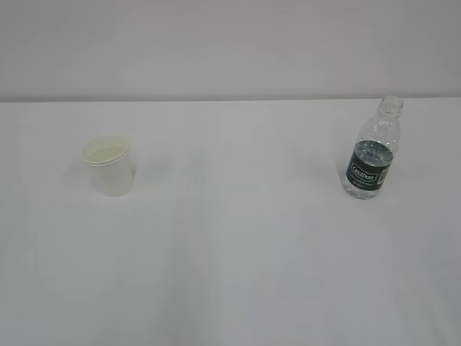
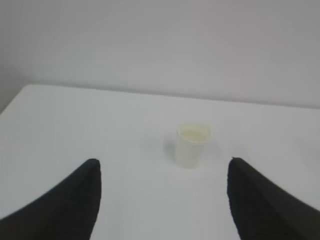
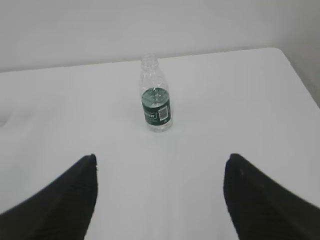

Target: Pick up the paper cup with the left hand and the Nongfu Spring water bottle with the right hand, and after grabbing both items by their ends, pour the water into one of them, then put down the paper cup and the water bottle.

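Standing upright and well apart on the white table (image 1: 238,252): paper cup (image 1: 110,166) at left, capless Nongfu Spring water bottle (image 1: 373,149) at right near the far edge. Left hand (image 2: 162,172) and right hand (image 3: 160,170) hover short of them, jaws spread, empty.

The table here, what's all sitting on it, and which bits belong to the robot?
White-cream paper cup: one, upright, left part of the table, nothing touching it.
Clear ribbed plastic bottle with dark green label: one, upright, capless, right part of the table, some clear water inside.
White table: one, plain, against a pale wall.
Left claw: one, black, jaws wide apart, cup ahead of it, holding nothing.
Right claw: one, black, jaws wide apart, bottle ahead of it, holding nothing.
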Robot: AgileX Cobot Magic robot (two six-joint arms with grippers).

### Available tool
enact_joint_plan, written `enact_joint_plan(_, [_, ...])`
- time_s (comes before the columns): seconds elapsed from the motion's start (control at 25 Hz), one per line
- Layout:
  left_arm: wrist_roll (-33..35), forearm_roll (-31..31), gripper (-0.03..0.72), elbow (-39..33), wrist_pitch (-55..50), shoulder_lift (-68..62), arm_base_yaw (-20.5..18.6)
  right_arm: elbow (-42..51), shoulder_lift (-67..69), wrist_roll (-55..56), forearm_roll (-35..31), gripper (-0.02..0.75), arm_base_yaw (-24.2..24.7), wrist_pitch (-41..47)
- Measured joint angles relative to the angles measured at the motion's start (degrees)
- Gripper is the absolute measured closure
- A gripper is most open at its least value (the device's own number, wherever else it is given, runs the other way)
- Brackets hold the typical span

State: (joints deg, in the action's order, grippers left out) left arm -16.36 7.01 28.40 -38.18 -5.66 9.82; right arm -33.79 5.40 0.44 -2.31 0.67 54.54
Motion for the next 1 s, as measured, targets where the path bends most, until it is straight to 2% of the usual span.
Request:
enact_joint_plan(0.2, [1.6,-4.9,0.127,0.4,-10.3,2.5,0.0,-2.3,-2.7,-2.6,-1.1,0.15,0.0,9.6])
enact_joint_plan(0.4, [3.4,-5.9,0.128,2.0,-15.0,4.1,0.0,-2.5,-6.0,-3.1,-1.8,0.15,0.0,17.6])
enact_joint_plan(0.6, [7.2,-6.1,0.128,5.9,-21.2,4.6,0.0,-2.5,-6.4,-3.7,-1.7,0.15,0.0,18.4])
enact_joint_plan(0.8, [8.3,-6.0,0.128,11.0,-27.5,4.6,0.0,-2.5,-6.4,-4.2,0.8,0.15,0.0,18.4])
enact_joint_plan(1.0, [9.0,-4.3,0.129,11.6,-33.2,4.6,0.0,-2.4,-6.4,-4.3,1.8,0.15,0.0,18.4])
